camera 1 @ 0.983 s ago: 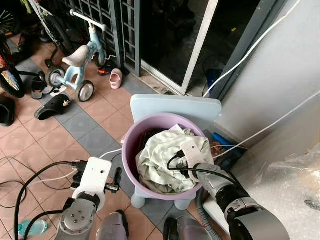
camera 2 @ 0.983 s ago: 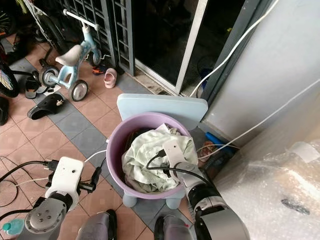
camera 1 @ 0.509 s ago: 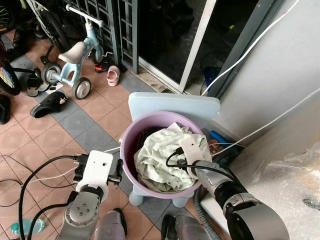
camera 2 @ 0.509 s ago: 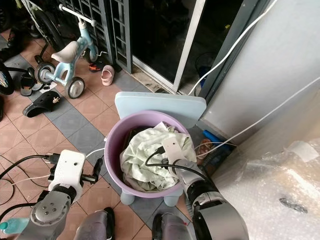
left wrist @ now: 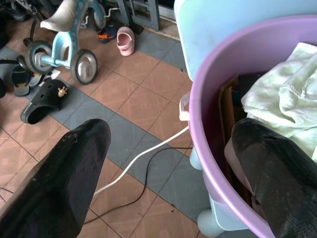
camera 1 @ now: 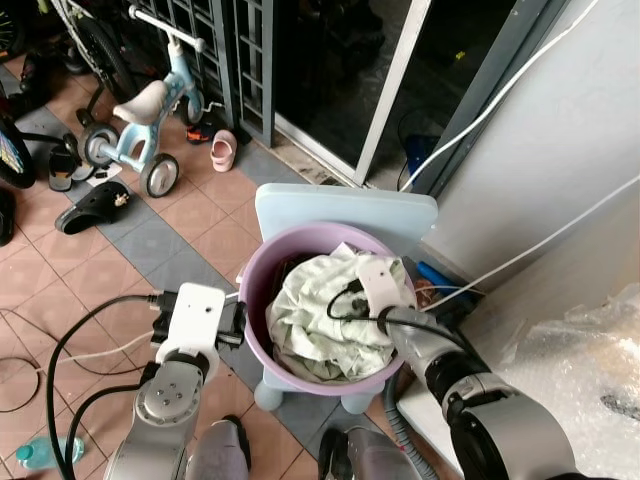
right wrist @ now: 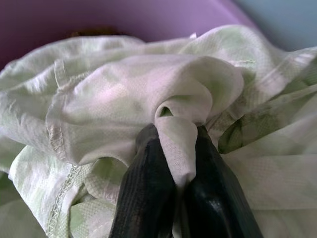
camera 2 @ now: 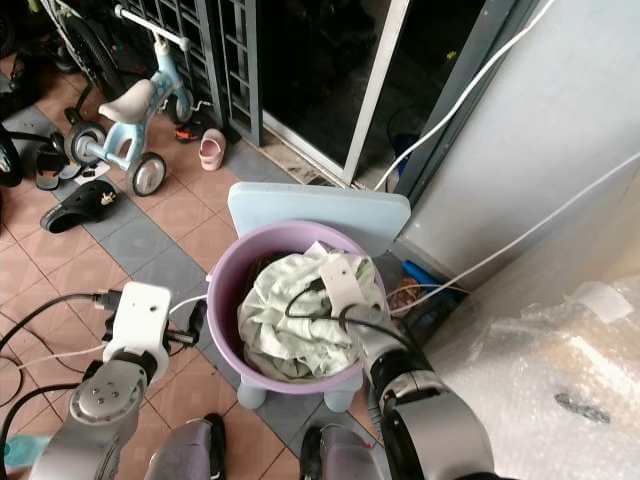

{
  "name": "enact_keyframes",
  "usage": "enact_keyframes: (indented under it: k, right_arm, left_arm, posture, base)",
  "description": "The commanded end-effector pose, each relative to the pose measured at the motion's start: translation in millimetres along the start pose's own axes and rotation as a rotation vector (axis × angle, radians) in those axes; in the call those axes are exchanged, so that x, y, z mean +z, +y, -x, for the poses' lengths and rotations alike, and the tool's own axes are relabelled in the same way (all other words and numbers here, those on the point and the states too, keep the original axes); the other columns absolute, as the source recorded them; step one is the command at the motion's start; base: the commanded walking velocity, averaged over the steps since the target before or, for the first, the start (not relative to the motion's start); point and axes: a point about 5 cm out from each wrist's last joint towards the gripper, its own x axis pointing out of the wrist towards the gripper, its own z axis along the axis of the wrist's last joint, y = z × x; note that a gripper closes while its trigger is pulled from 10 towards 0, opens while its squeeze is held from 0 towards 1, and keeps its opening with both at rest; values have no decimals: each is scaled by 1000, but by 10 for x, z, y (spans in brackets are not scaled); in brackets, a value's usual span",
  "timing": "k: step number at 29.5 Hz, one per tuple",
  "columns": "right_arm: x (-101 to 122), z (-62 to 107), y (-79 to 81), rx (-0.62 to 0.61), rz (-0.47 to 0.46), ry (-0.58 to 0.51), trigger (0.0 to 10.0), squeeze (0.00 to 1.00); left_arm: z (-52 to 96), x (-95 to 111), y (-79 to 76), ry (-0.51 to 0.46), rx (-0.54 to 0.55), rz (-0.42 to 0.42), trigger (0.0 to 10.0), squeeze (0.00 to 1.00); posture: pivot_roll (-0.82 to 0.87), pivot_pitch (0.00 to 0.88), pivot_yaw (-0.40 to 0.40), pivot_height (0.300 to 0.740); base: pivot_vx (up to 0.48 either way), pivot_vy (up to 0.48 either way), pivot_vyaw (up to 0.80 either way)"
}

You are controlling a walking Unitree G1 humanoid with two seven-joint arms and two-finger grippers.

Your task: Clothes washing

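- Since the earlier frames, the left gripper had shifted slightly at the same height by the left rim of the purple tub; the right arm had risen slightly over the laundry.
- Far left: a child's tricycle, sandals and a pink shoe lay on the tiled floor, with cables trailing across it.
- Left gripper: fingers spread wide, straddling the tub rim, holding nothing.
- Centre: the tub stood on a pale blue stool, filled by a pale green cloth.
- Right gripper: fingers pinched together on a fold of the cloth.
- Risk: the pinched fold was narrow and could slip free on lifting; dragging cloth might also tip the tub off the stool.
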Motion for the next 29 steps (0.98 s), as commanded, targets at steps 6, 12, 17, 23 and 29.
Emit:
enact_keyframes:
  k: [6,12,17,23,29]
  right_arm:
    - [288,141,-262,12,32,-208,0,0]
    - [402,324,-287,7,-53,-357,0,0]
    - [512,729,-334,-105,-253,-635,0,0]
    - [401,1048,-355,-212,-293,-688,0,0]
    - [151,1058,-291,-208,-278,-607,0,0]
  left_arm:
    - [-168,59,-42,-33,-63,-10,10000,0]
    - [-214,90,-60,-66,-59,-16,10000,0]
    - [-240,142,-104,-132,-29,-54,10000,0]
    - [-266,179,-156,-156,-88,-45,10000,0]
    - [-393,228,-256,-186,-115,-53,10000,0]
  posture:
    - [25,0,-63,740]
    - [23,0,-38,740]
    - [21,0,-9,740]
    - [-4,0,19,740]
    - [-23,0,36,740]
  base:
    - [0,0,0]
    - [0,0,0]
    - [0,0,0]
    - [0,0,0]
    - [0,0,0]
